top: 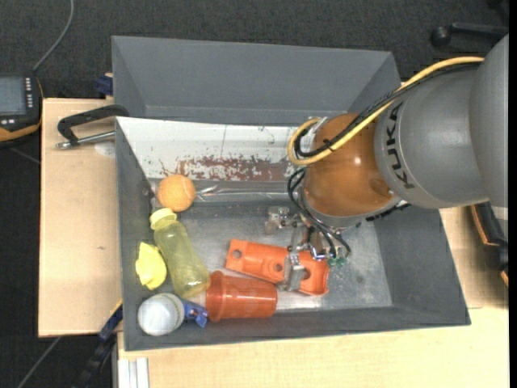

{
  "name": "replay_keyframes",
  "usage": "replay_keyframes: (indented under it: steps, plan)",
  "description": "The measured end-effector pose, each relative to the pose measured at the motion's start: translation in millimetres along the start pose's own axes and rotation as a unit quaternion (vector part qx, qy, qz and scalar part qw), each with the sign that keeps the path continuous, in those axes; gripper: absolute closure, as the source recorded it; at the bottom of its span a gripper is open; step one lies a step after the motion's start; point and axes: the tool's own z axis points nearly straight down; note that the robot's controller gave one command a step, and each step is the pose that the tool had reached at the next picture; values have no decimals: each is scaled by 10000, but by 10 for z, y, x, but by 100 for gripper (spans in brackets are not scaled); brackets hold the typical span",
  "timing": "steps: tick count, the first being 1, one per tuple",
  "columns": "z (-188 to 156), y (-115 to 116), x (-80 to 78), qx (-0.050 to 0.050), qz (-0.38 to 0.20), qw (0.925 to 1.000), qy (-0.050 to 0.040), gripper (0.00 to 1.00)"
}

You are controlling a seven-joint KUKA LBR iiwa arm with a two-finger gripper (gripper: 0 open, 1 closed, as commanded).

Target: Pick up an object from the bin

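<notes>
My gripper (296, 270) reaches down under the arm's orange dome onto the right part of a flat orange plastic piece (257, 261) that lies near the middle of the bin floor. Part of that piece is hidden behind the gripper. A red translucent cup (241, 297) lies on its side just to the front left of it, a short way from the gripper.
Along the left wall are an orange ball (176, 192), a yellow-green bottle (180, 255) lying down, a yellow crumpled thing (150, 266) and a white round thing with a blue part (164, 314). The arm's dome covers the bin's right rear.
</notes>
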Motion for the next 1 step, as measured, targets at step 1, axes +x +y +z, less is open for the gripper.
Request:
replay_keyframes:
  steps: [1]
  plan:
    - [-90,-145,110,-3,-682,9977,-1,0]
